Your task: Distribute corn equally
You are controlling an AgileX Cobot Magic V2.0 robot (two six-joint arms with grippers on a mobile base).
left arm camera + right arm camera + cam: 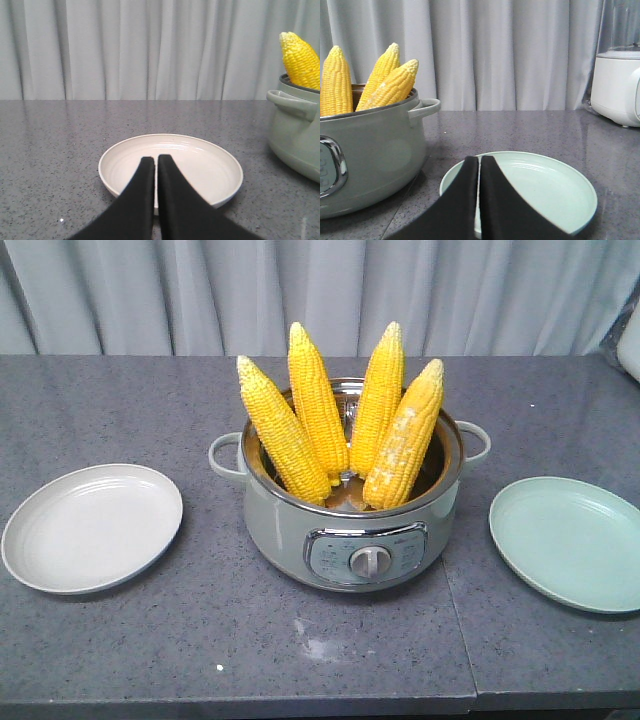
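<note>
- Left gripper (155, 159): matte black tapered fingers pressed together, nothing between them. In the wrist view its tips sit over the near edge of a round cream plate (200, 165), which is glossy and faintly ringed.
- Right gripper (479, 159): same black wedge, clenched and empty, over a pale green plate (545, 185).
- Corn (315, 405): four bright yellow cobs with rowed kernels stand tips-up, leaning in the sage-green electric pot (280, 530) between the plates.
- Table (200, 640): grey speckled stone.
</note>
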